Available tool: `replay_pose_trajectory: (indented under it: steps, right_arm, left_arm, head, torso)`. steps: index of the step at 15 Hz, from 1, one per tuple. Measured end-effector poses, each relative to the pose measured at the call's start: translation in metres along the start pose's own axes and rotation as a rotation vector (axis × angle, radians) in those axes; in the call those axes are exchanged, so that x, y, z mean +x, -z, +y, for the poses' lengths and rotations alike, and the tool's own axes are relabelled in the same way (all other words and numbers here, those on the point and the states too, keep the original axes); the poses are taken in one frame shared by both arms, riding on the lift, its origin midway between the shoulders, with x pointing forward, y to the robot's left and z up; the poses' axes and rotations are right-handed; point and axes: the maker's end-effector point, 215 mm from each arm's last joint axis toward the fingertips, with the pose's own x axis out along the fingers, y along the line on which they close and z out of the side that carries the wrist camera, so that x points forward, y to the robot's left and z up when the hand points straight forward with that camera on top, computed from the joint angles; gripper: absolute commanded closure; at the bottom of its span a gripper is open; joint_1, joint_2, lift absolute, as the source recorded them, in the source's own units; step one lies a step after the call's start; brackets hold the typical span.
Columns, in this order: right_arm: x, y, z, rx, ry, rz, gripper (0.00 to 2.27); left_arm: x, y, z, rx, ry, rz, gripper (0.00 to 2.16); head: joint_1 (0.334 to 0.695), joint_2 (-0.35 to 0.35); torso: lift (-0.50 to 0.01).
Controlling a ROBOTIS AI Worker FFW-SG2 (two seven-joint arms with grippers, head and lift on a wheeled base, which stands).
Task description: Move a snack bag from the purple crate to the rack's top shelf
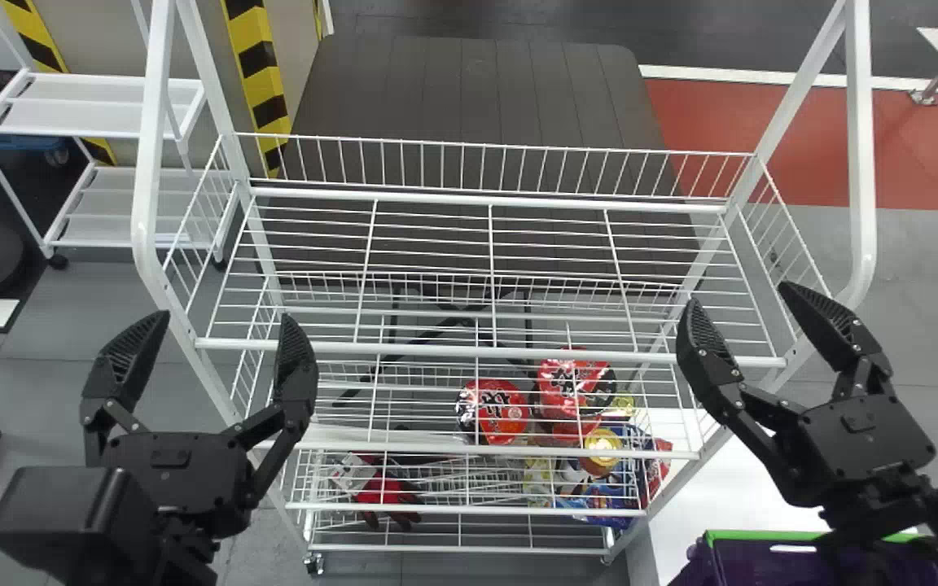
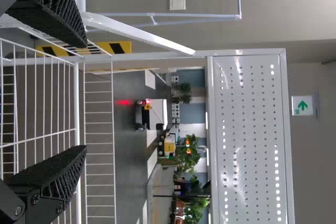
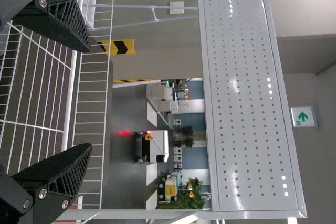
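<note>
You've got a green arrow on a white sign, high, twelve o'clock beyond the rack; snack bags' print illegible.

A purple crate with a bright green rim stands upright, partly in sight, at the near right of a white rack, apart from it, a slot-shaped opening along the wall just under the rim. Level across the rack's width, between its tall posts, runs the top shelf, an open grid of white wire with upright wire rails along the rack's back and both sides.
</note>
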Motion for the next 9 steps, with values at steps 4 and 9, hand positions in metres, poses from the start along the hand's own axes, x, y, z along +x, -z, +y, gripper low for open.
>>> replay_pose_trajectory:
  steps: [4, 9]
  right_arm:
    - [0.0005, 0.0038, -0.0013, 0.004, 0.009, 0.015, 0.19]
    - [0.001, 0.0027, -0.0096, -0.009, 0.064, 0.011, 0.19]
  left_arm:
    - [0.0005, 0.0024, -0.0005, 0.004, 0.0, 0.008, 0.14]
    - [0.0019, 0.004, -0.002, 0.004, 0.002, 0.015, 0.14]
  head:
    - [0.695, -0.06]
    - [0.695, -0.074]
  torso:
    - [-0.014]
    - [-0.035]
